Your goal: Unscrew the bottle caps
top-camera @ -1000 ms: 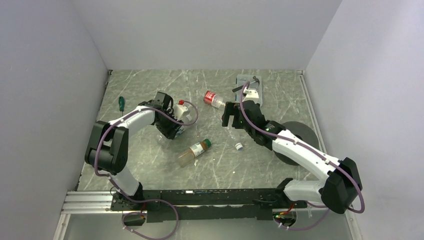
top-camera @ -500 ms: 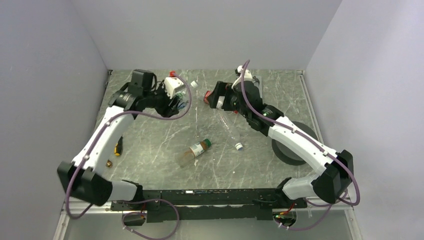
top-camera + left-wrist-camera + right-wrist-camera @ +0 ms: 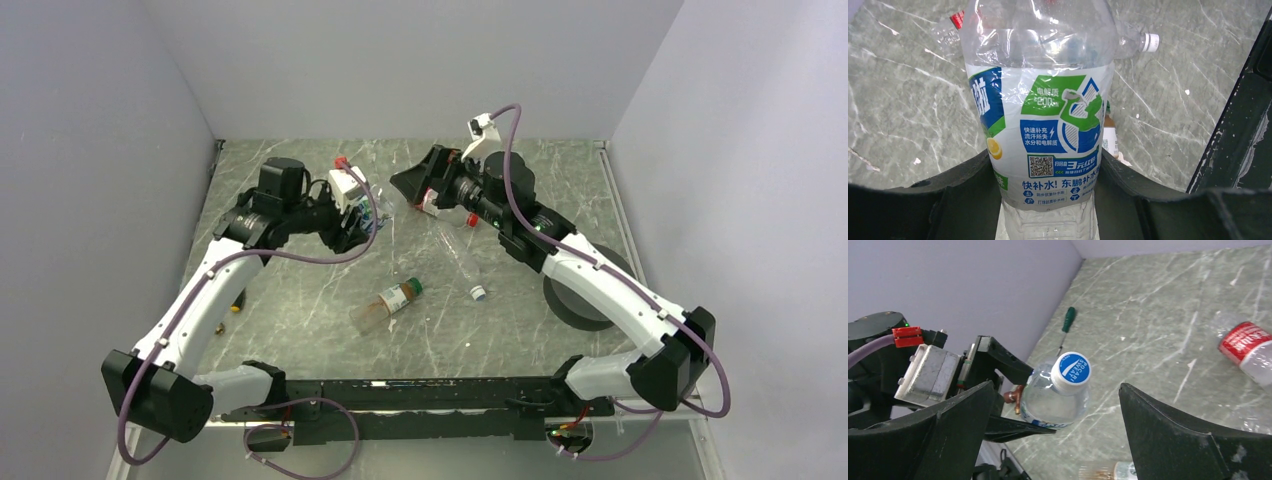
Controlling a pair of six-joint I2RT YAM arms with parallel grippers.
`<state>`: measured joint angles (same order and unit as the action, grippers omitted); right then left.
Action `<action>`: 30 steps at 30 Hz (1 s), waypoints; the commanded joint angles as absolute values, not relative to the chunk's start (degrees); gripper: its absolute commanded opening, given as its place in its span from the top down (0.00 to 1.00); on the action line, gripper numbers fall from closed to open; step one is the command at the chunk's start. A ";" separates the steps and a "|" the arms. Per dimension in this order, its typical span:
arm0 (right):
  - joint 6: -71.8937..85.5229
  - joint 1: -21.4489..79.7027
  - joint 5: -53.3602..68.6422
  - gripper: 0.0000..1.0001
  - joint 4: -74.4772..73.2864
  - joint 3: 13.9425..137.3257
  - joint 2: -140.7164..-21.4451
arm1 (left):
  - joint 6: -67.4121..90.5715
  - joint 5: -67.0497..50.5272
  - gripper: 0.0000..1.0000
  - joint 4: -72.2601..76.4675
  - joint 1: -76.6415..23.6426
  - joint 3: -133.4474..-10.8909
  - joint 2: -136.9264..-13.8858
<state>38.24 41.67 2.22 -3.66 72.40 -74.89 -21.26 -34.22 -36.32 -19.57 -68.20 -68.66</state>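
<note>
My left gripper (image 3: pixel 362 215) is shut on the clear bottle with the blue-white label (image 3: pixel 1048 130) and holds it above the table. Its white-and-blue cap (image 3: pixel 1071 371) is on and points at my right gripper (image 3: pixel 1055 390). That gripper (image 3: pixel 412 184) is open, a short way in front of the cap and not touching it. The red-label bottle (image 3: pixel 1248 345) lies behind. The tall slim clear bottle (image 3: pixel 458 255) with a white cap (image 3: pixel 478 293) and the amber bottle (image 3: pixel 385 305) with a dark green cap (image 3: pixel 413 286) lie mid-table.
A green-handled screwdriver (image 3: pixel 1067 322) lies near the left wall. A black round disc (image 3: pixel 585 290) sits on the right under my right arm. Grey walls close in the table on three sides.
My left arm has lifted the blue-white bottle off the table and carried it back. My right gripper has risen and turned toward the bottle's cap.
</note>
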 commanded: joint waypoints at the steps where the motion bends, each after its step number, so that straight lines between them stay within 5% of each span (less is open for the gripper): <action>1: 40.91 41.92 6.23 0.03 0.61 76.47 -76.33 | -19.64 -35.77 0.77 -29.92 -19.95 -68.79 -65.68; 18: 41.92 42.60 5.34 0.40 2.08 80.38 -81.27 | -17.56 -37.29 0.77 -27.09 -21.23 -66.62 -63.92; 23: 41.92 43.30 6.10 0.74 1.29 81.55 -82.52 | -16.78 -36.67 0.75 -26.23 -21.62 -66.62 -63.96; 25: 41.92 43.46 6.15 0.83 1.04 81.56 -82.54 | -15.87 -36.26 0.64 -26.12 -21.71 -66.93 -64.26; 30: 40.35 44.25 5.53 0.87 0.30 82.01 -82.61 | -10.43 -35.74 0.12 -24.12 -21.71 -67.89 -64.88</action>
